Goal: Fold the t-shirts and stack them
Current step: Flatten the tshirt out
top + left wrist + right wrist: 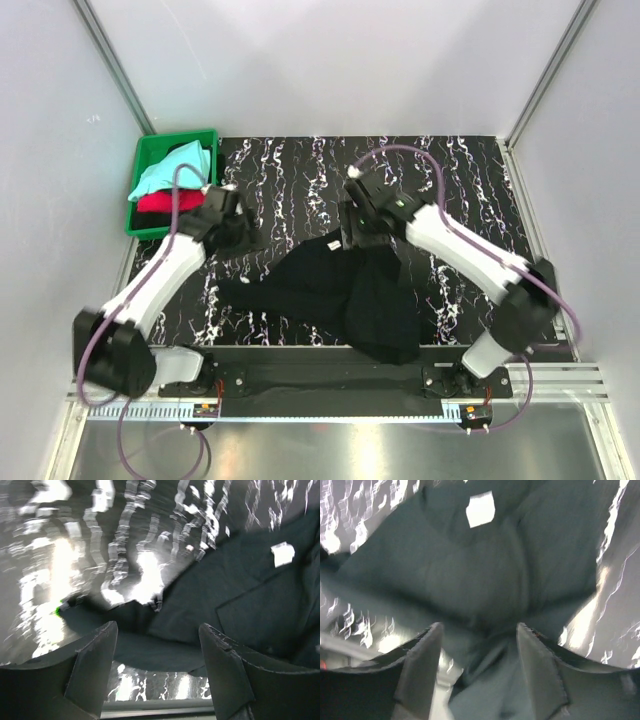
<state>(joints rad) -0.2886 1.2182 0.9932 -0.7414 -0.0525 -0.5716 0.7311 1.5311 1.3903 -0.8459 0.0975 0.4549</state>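
Observation:
The black t-shirt [340, 290] lies crumpled at the middle and front of the tabletop, part of it hanging to the front edge. My left gripper [240, 238] is open and empty, well above the shirt's left edge [240, 590]; the jaws [157, 630] stand wide apart. My right gripper [352, 238] is open over the shirt's upper part [470, 570], jaws [477, 630] high above the cloth, not closed on it. The white neck label [480, 509] shows, and it also shows in the left wrist view [283, 553]. An aqua t-shirt [170, 165] and a red t-shirt [165, 202] lie in the crate.
The green crate [148, 231] stands at the back left corner, close behind my left arm. The black white-streaked tabletop [470, 190] is bounded by grey walls on three sides and a metal rail [330, 400] at the front.

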